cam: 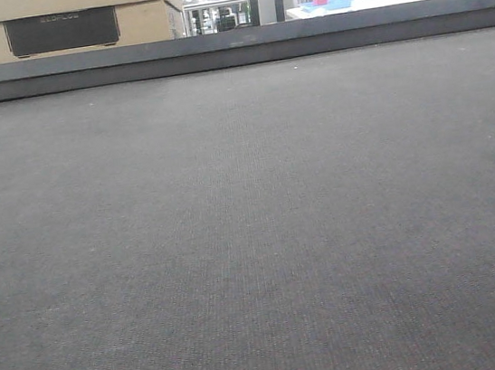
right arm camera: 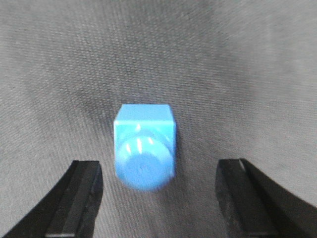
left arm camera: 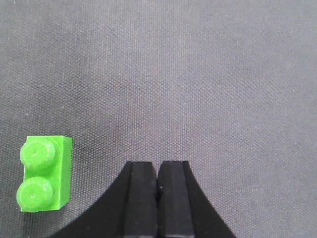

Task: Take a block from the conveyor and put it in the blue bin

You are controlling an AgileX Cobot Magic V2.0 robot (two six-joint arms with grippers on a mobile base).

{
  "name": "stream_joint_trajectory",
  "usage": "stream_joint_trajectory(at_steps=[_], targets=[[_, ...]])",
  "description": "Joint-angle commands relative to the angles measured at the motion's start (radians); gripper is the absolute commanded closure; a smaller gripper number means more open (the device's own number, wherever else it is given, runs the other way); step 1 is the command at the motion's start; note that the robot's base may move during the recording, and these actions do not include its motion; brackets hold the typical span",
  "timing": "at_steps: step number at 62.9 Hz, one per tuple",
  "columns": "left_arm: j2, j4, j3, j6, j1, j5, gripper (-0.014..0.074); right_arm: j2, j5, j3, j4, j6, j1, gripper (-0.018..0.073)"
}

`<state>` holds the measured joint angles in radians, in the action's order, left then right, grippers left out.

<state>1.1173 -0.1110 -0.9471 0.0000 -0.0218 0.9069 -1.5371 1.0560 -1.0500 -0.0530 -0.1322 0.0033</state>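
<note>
Grey conveyor [cam: 255,239] belt, with a small blue block [right arm camera: 144,151] lying on it, seen between the wide-apart fingers of the right gripper [right arm camera: 159,171].
To grab well, I think it should drop straight down and squeeze the flat sides; no belt edge shows near it. The left gripper [left arm camera: 157,171] is pinched tight on nothing, with a green block [left arm camera: 44,174] beside it, out of the way. Boxes [cam: 62,22] sit past the far rail [cam: 230,50].
</note>
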Motion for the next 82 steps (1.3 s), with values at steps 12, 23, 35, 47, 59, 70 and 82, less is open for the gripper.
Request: stream_joint_trajectory(at_steps=[12, 23, 35, 47, 59, 70, 82], targets=[[-0.002, 0.001, -0.002, 0.000, -0.004, -0.009, 0.0707, -0.037, -0.088, -0.006, -0.002, 0.000, 0.000, 0.0192], [-0.002, 0.001, -0.002, 0.000, -0.004, -0.007, 0.0707, -0.080, -0.095, -0.006, -0.002, 0.000, 0.000, 0.0192], [-0.002, 0.001, -0.002, 0.000, -0.004, -0.007, 0.0707, -0.097, -0.092, -0.006, -0.002, 0.000, 0.000, 0.0199], [-0.002, 0.001, -0.002, 0.000, -0.004, -0.007, 0.0707, -0.097, -0.091, -0.004, -0.002, 0.000, 0.000, 0.0199], [-0.002, 0.001, -0.002, 0.000, -0.004, -0.007, 0.0707, -0.097, -0.087, 0.011, -0.002, 0.000, 0.012, 0.0199], [-0.002, 0.001, -0.002, 0.000, -0.004, -0.007, 0.0707, -0.097, -0.092, 0.015, 0.000, 0.000, 0.026, 0.0199], [-0.002, 0.001, -0.002, 0.000, -0.004, -0.005, 0.0707, -0.097, -0.095, 0.015, 0.025, 0.000, 0.026, 0.0364]])
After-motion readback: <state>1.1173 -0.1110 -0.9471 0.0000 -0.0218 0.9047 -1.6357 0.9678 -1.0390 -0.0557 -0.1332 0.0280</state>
